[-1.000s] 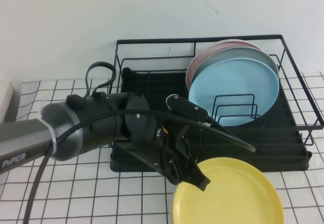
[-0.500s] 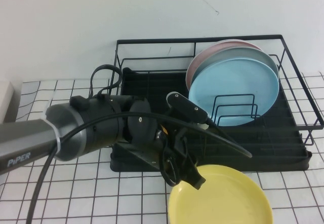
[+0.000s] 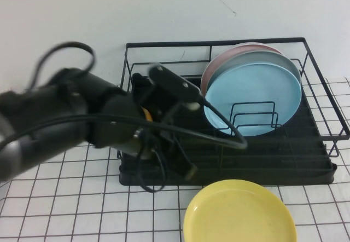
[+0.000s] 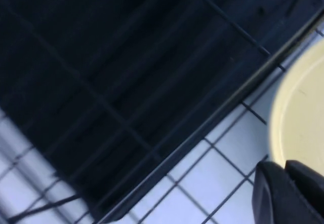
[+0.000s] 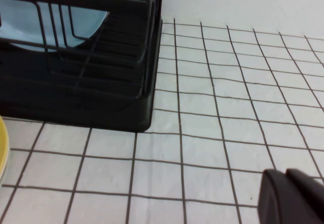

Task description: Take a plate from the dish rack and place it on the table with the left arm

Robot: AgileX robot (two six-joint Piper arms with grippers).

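Your yellow plate [image 3: 239,211] is lying flat on the counter [image 3: 65,209], freed; your left pincer [image 4: 286,193] is hanging shut and empty above the dish rack [image 3: 322,138]; your right pincer [image 5: 291,196] is sitting closed, parked aside.

Yellow plate [image 3: 240,211] lies flat on the gridded table [image 3: 65,209], just in front of the black dish rack [image 3: 229,116]. Left arm [image 3: 76,121] blurred, reaching across the rack's front edge; left gripper [image 3: 188,171] well above the plate's level, apart from it. Light blue plate [image 3: 254,97] stands upright in the rack beyond the jaws, a pink one [image 3: 229,56] behind it.
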